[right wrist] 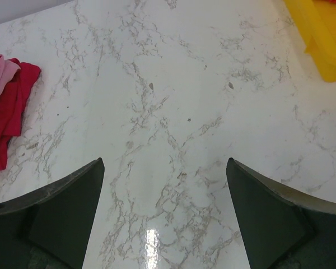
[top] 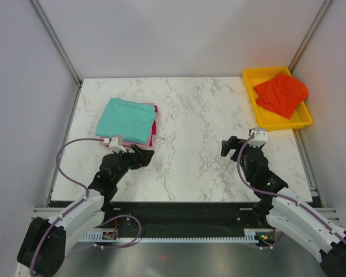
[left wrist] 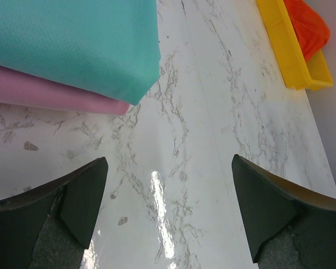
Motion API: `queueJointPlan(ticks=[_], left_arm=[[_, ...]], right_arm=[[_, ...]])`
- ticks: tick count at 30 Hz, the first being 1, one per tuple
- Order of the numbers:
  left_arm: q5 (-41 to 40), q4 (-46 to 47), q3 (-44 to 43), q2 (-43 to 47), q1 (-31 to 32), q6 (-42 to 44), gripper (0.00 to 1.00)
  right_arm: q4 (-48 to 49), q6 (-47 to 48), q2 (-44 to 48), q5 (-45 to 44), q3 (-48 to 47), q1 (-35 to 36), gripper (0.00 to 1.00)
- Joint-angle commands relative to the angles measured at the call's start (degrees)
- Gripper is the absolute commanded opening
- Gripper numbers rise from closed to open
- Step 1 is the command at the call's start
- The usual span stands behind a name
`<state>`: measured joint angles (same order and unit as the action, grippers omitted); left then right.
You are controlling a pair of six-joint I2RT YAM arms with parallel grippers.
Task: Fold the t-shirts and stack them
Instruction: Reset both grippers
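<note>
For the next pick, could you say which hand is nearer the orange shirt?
Right. The right hand is near-left of the orange shirt; the left hand, far left.

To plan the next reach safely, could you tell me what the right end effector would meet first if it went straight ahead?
Its path looks free: the open right end effector faces only bare table; stacked shirts and yellow tray lie aside. Depth unclear.

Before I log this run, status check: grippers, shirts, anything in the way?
Left gripper open, empty; right gripper open, empty. Teal t-shirt folded atop pink t-shirt and crimson t-shirt. Orange-red t-shirt crumpled in yellow tray. Nothing in the way.
</note>
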<state>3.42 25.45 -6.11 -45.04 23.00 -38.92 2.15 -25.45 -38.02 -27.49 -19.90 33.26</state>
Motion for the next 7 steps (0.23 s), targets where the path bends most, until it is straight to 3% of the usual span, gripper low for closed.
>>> queueJointPlan(ticks=[1,7], left_arm=[[2.5,6.8,0.4,-1.9,0.1,1.9,1.0],[2.7,7.1,0.7,-2.6,0.2,1.8,1.0]], right_arm=[[2.2,-0.6,0.8,-3.5,0.3,0.1,0.98],[2.2,-0.1,-1.2,-2.1,-0.5,0.1,0.98]])
